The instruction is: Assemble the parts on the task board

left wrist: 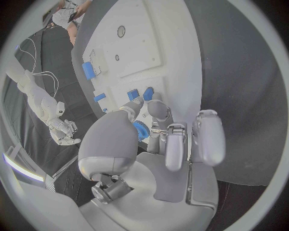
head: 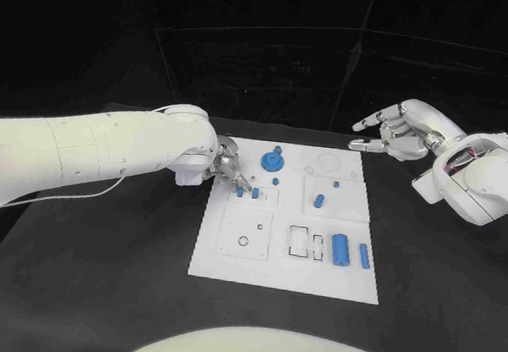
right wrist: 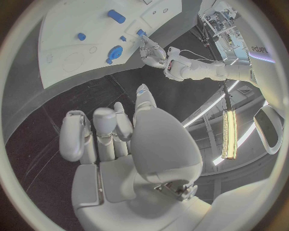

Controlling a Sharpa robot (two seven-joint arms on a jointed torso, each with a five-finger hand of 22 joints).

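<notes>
**Left hand at a small blue peg on the board's upper left; right hand idle off the board**

A white task board lies in the middle of a black table. The left hand reaches onto its upper-left corner, fingertips down at two small blue pegs standing close together. Whether it actually pinches one cannot be told, though the fingers are drawn together around them. The right hand hovers well apart beyond the board's upper-right corner, fingers loosely curled and holding nothing.

Other blue parts lie on the board: a round knobbed piece near the left hand, a short peg mid-board, and a larger cylinder lower right.

The pegs look like rigid, light, smooth plastic, likely to slip or tip. A fingertip pinch across the sides, near the top, probably suits them best.
</notes>
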